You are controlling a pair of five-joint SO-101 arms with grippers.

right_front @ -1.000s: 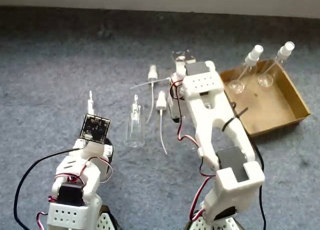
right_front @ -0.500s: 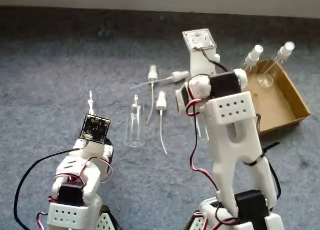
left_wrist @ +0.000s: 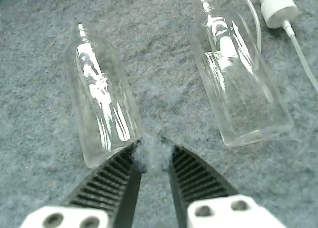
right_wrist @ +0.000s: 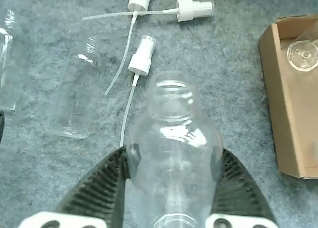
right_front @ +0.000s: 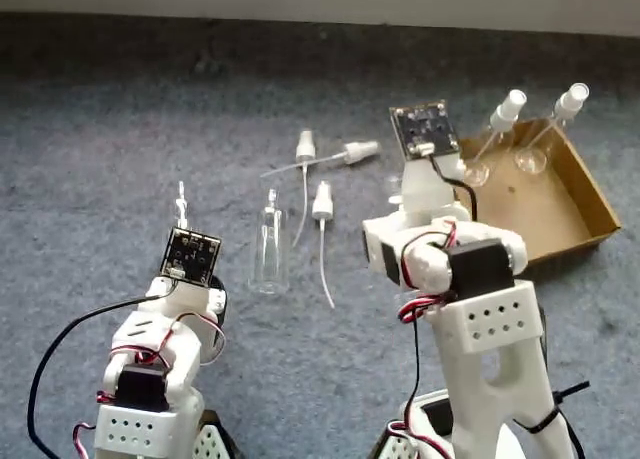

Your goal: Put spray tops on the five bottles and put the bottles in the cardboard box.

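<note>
Right gripper (right_wrist: 174,156) pinches a clear plastic bottle (right_wrist: 171,138) by its rounded shoulders, one ribbed black finger on each side. We see the bottle's neck open and uncapped, its wall glassy and catching the light, and it is held above the grey carpet (right_front: 120,109) just beside the cardboard box (right_front: 590,204). Against the far wall of that shallow brown box lean two capped bottles (right_front: 490,139) (right_front: 545,134). Each is fitted with a white spray top that pokes out past the rim.

Between the arms, three loose spray tops lie on the carpet, all white with long thin dip tubes. The first top (right_front: 306,144) and the second top (right_front: 360,152) lie with their tubes crossing, and the third top (right_front: 322,201) lies just below them in the high view. Beside the third top lies a bare bottle (right_front: 270,244), flat-sided and transparent, its narrow neck pointing away from the arms.

Left gripper (left_wrist: 153,151) hangs low over the carpet with its fingers a narrow gap apart and nothing between them. One fingertip sits at the base of another bare bottle (left_wrist: 99,99), which is the same clear, flat-sided shape and lies on its side near its twin.
</note>
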